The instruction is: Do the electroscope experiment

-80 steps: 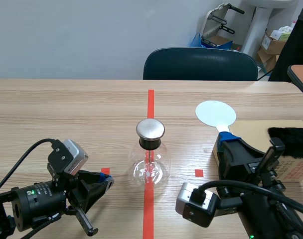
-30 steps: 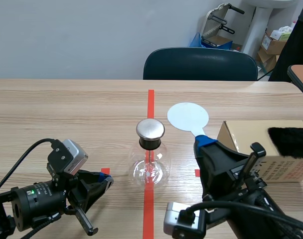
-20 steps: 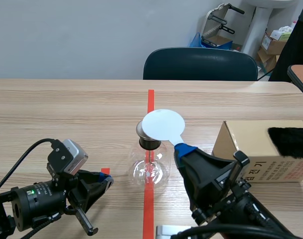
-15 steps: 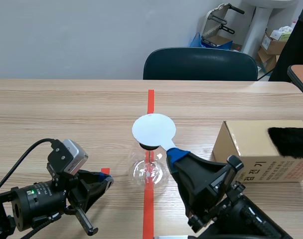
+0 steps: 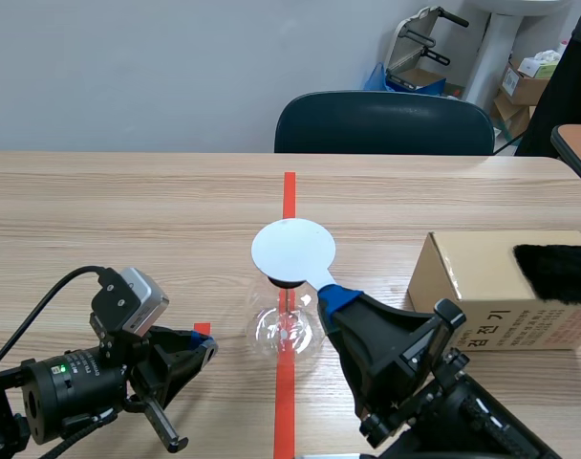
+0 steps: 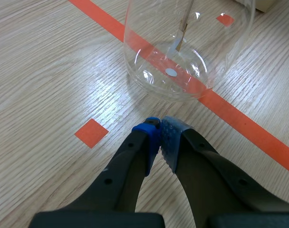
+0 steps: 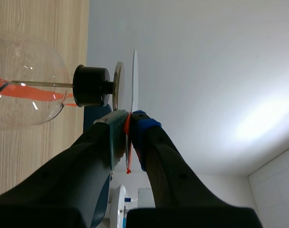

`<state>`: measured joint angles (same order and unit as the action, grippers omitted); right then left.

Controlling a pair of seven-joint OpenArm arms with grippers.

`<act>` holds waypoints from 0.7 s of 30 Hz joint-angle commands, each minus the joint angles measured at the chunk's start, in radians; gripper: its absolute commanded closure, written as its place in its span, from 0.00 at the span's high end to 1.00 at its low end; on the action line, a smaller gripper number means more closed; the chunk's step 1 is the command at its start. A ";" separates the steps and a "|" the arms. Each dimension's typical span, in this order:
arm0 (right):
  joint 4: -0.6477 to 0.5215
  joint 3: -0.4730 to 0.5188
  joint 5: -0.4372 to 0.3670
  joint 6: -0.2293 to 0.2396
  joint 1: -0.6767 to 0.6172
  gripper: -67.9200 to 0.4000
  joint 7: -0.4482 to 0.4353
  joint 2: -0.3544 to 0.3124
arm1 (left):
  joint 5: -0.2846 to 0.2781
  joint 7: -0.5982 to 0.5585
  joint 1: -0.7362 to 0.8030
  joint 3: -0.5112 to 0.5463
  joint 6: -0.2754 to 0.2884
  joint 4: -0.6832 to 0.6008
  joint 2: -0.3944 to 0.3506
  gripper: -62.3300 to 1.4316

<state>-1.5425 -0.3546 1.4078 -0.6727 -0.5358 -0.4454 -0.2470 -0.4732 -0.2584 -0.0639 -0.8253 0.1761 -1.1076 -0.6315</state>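
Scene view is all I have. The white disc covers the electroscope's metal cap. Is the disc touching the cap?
Observer: The right wrist view shows the white disc edge-on, parallel to the metal cap. There is a thin gap between them, so they are apparently not touching.
Operator: How is the right pincer holding it?
Observer: The right pincer is shut on the disc's handle, with a pad pressed on each side.
Operator: And the left pincer?
Observer: The left pincer is shut on nothing. Its pads meet just short of the electroscope flask's base.
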 commanded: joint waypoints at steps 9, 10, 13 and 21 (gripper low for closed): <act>-0.008 0.008 -0.001 -0.008 0.001 0.02 0.018 -0.010 | -0.005 -0.011 -0.003 0.003 0.001 -0.018 0.005 0.09; -0.008 0.008 -0.001 -0.008 0.001 0.02 0.029 -0.010 | -0.005 -0.010 -0.002 0.003 0.001 -0.018 0.005 0.09; -0.008 0.008 -0.001 -0.008 0.001 0.02 0.086 -0.010 | -0.005 -0.009 0.000 0.003 0.001 -0.018 0.005 0.09; -0.008 0.008 -0.002 -0.008 0.001 0.02 0.302 -0.010 | -0.005 -0.006 0.003 0.003 0.001 -0.018 0.005 0.09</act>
<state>-1.5425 -0.3546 1.4086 -0.6724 -0.5358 -0.1501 -0.2470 -0.4728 -0.2550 -0.0639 -0.8253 0.1761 -1.1076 -0.6315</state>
